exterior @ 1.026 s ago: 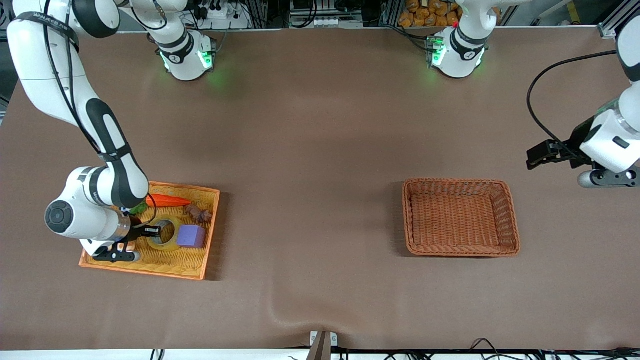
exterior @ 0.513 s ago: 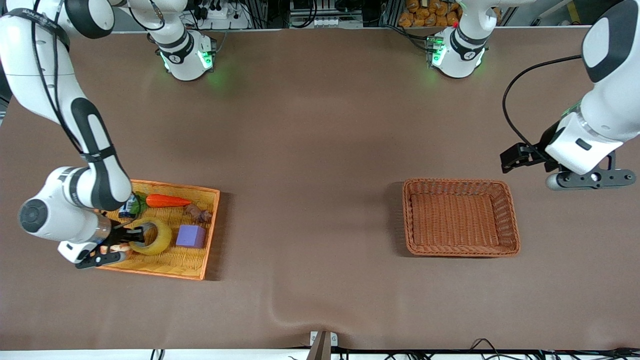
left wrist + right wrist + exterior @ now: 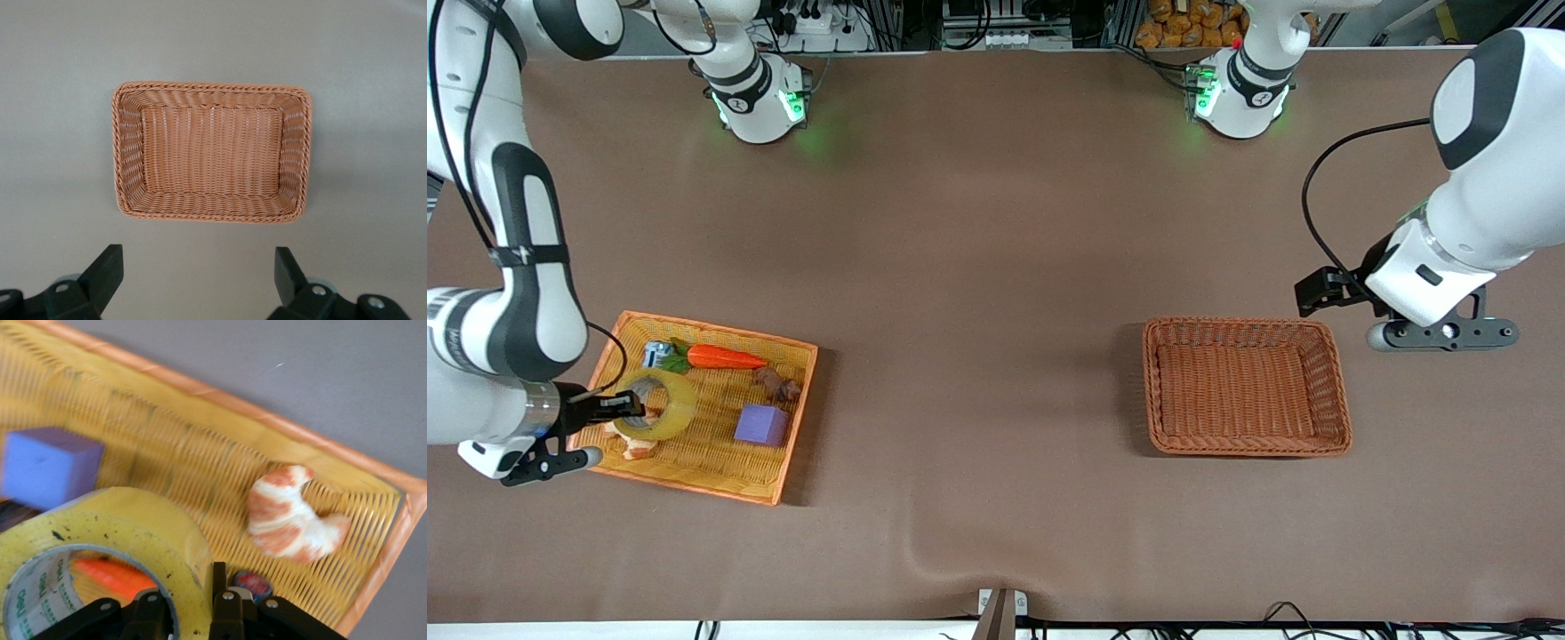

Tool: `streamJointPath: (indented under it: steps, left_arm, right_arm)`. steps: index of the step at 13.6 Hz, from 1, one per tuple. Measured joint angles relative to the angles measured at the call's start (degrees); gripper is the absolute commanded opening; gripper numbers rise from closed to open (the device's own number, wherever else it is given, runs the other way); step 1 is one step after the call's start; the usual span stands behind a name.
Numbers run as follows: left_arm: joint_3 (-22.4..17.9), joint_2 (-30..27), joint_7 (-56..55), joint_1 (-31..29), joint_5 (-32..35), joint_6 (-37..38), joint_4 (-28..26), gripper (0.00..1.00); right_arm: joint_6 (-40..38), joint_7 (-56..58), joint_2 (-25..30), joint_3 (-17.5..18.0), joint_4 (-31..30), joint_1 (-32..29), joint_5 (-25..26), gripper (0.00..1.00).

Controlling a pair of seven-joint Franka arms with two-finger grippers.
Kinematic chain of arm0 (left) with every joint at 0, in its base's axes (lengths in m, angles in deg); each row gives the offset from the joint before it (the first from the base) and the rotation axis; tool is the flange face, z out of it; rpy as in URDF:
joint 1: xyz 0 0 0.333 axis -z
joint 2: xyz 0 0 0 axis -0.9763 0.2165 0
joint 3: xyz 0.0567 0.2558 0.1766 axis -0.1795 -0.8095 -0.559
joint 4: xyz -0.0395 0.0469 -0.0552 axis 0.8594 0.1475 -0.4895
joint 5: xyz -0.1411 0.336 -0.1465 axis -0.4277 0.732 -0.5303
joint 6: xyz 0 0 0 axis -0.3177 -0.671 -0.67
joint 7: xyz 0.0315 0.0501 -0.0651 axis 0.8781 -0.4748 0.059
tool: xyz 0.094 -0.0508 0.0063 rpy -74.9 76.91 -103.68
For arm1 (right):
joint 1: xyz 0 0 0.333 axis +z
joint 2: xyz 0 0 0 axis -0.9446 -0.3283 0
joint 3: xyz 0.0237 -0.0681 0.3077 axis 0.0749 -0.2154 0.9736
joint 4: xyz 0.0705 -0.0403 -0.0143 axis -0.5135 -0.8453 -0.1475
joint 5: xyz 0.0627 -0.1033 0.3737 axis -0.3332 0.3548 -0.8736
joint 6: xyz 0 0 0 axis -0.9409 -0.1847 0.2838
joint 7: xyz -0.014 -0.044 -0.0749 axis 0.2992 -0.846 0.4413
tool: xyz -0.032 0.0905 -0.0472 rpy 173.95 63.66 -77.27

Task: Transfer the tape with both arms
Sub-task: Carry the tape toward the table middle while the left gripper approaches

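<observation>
Holding carrot (image 3: pixel 725 357), purple cube (image 3: pixel 762 424) and croissant (image 3: pixel 292 515), orange tray (image 3: pixel 694 473) sits under right gripper (image 3: pixel 624 407) clamping tape (image 3: pixel 656 404); left gripper (image 3: pixel 199 275) fingers apart.

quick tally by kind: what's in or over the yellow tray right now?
tape roll: 1, held by right gripper
carrot: 1
purple cube: 1
croissant: 1
small brown item: 1
small blue-grey item: 1
Total: 6

Robotics lab: brown-covered table (image 3: pixel 996 267), cable clutter, power strips (image 3: pixel 818 22) (along table's edge).
</observation>
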Motion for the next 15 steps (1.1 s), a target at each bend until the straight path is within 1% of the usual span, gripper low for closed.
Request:
streamJointPath:
  steps: [2, 4, 6, 7, 11, 13, 15]
  left_arm:
    - [0.00, 0.00, 0.00, 0.69, 0.00, -0.04, 0.07, 1.00]
    - [-0.01, 0.00, 0.00, 0.72, 0.00, -0.07, 0.10, 1.00]
    - [-0.07, -0.01, 0.00, 0.64, 0.00, -0.08, 0.12, 1.00]
    - [-0.09, -0.01, 0.00, 0.59, 0.00, -0.08, 0.14, 1.00]
    - [-0.26, -0.15, 0.01, 0.17, 0.00, -0.08, 0.39, 1.00]
    - [-0.39, -0.66, 0.10, -0.65, 0.00, -0.07, 0.57, 1.00]
    - [-0.39, -1.41, 0.27, -1.25, 0.00, -0.05, 0.71, 1.00]
  right_arm:
    - [-4.34, -1.63, 1.97, 0.47, 0.69, 0.99, -3.32, 0.00]
    - [-6.28, -4.97, 3.19, 0.82, 0.70, 3.63, -4.84, 0.00]
    - [-6.49, -10.15, 3.26, 1.09, 0.64, 8.83, -5.01, 0.01]
    - [-6.08, -13.87, 3.22, 1.15, 0.57, 12.52, -5.01, 0.01]
    - [1.68, -33.24, 2.65, 1.04, 0.45, 28.41, -4.96, 0.01]
    - [5.12, -41.52, 1.59, 0.96, 0.34, 33.67, -4.96, 0.02]
    - [11.52, -48.52, -0.44, 0.88, 0.03, 37.66, -4.96, 0.02]
